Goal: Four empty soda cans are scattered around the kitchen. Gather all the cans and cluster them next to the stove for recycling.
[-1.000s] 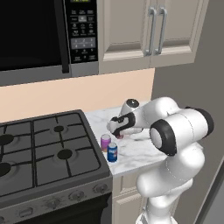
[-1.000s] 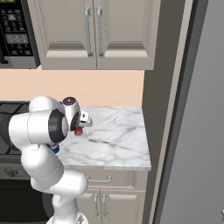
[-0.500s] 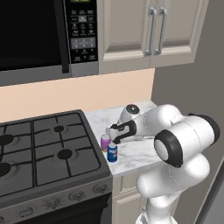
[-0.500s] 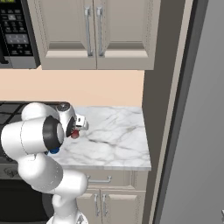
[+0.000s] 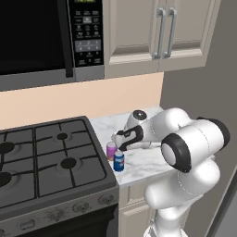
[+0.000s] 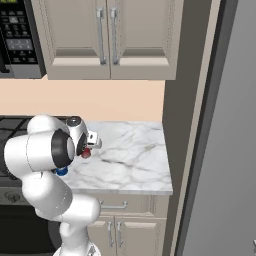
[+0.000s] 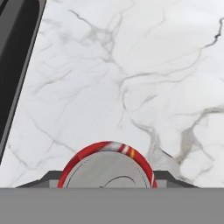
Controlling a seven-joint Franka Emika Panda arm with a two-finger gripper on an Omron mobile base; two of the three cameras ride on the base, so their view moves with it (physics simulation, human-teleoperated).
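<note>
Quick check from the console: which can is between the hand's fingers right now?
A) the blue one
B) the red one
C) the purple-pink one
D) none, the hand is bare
B: the hand view shows the red can seated between the fingers of the hand, while the purple-pink can and the blue can stand on the marble counter beside the stove.

Small purple-pink drink can (image 5: 111, 150) w/ silvery top. Small blue drink can (image 5: 119, 160), white band at top. Red drink can (image 7: 107, 166), silver lid, white & yellow flecks on rim. Black gas stove (image 5: 46, 159), dark grates. White marble countertop (image 7: 131, 78), grey veins. Beige cabinets (image 6: 105, 37).
</note>
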